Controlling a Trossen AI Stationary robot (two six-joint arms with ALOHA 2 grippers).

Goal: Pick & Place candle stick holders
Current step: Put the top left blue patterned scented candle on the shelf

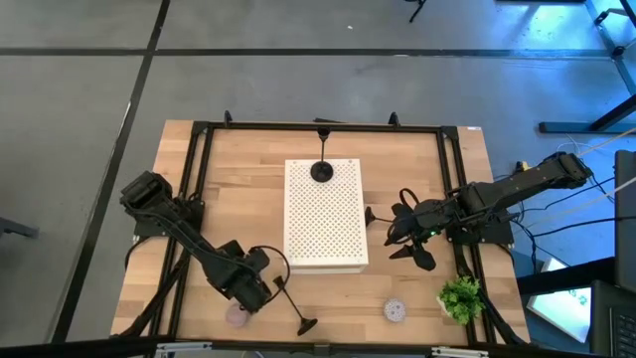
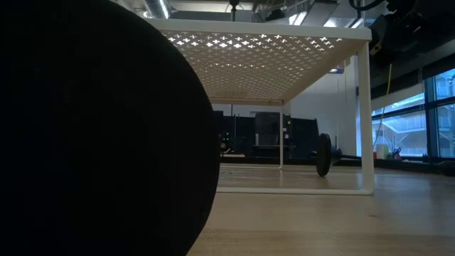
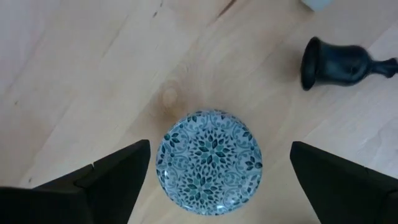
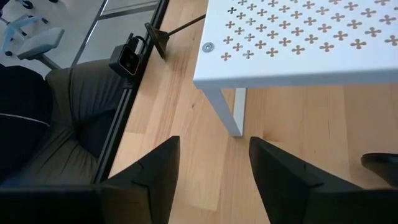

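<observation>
near the desk's [image 1: 179, 199] front left corner, the left gripper [image 3: 214, 171] hovers with jaws spread around a low round patterned puck [image 3: 210, 160], touching neither side; a black holder [image 3: 339, 63] lies tipped nearby. right gripper [image 1: 405, 239] waits beside the white board [image 1: 325, 217], jaws apart, holding nothing.

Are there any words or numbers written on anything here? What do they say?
No readable words or numbers anywhere.
The round puck under the open left gripper has only a teal flower pattern, no letters.
The white board has only little cross-shaped holes.
The black holder lying on the table is plain.
A screen beside the table shows something, too small to read.
</observation>
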